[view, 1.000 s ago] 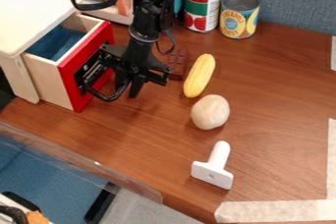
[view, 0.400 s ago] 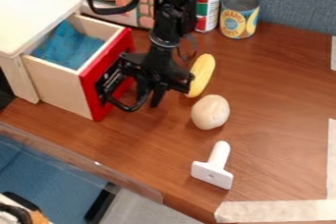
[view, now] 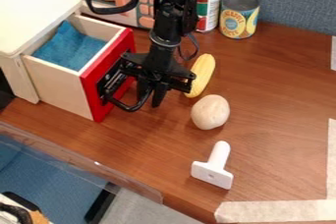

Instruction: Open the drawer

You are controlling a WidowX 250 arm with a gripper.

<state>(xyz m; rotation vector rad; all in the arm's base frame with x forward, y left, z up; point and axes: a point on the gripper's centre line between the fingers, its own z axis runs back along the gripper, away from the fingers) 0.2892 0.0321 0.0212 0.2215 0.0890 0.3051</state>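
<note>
A: What's nearest us?

B: A white plastic T-shaped tool (view: 212, 172), lying on the brown wooden table (view: 275, 164). Beyond it sit a pale, rounded lump (view: 210, 112) and a slim yellow corn cob (view: 201, 74), both outside the job

A: And the drawer?

B: The pale wooden box-shaped drawer (view: 60, 86) is on the left, its flat red front panel (view: 93, 96) well out from the white-topped cabinet (view: 34, 15). The gripper (view: 150, 102) is right at the curved black handle (view: 130, 108)

A: Open, or closed on it?

B: Can't tell; the black parts merge there

A: So how far along are we?

B: Mostly or fully done, I'd say. The inside is exposed, with a crumpled blue cloth (view: 72, 46) in view. Whether it has more travel, I can't judge. What's left may be a little more pull, then getting clear of the handle without nudging the drawer inward

A: Anything at the back?

B: Two printed metal cans (view: 239, 15), clear of the drawer's path
</note>
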